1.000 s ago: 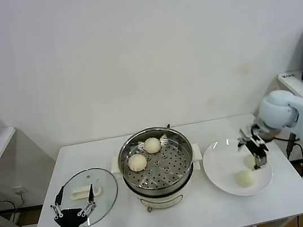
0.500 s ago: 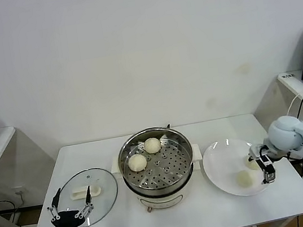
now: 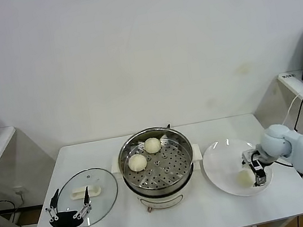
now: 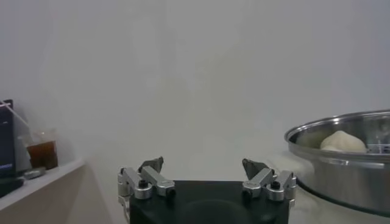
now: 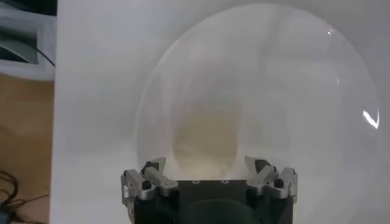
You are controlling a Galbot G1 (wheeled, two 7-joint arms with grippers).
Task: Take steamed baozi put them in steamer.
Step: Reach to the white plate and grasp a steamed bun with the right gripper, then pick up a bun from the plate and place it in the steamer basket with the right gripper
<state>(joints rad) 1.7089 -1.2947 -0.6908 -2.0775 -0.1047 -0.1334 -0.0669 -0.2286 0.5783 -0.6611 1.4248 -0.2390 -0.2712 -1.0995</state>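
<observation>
Reaching down at the right of the frame: right hand with fingers spread wide, holding nothing, low over the white plate and straddling a bun. Only one bun clearly visible on the plate; a second possibly hidden behind the hand. Already lying on the holed tray of the steamer at the centre: two buns and. Probably light, soft, easy to dent, slightly smooth; better taking it gently by the two opposite sides, near the widest part. Waiting at the lower left: left hand, also fully open and empty, beside the glass lid on the tabletop. Standing between plate and tray: the raised steel rim, needing a lift over it.
</observation>
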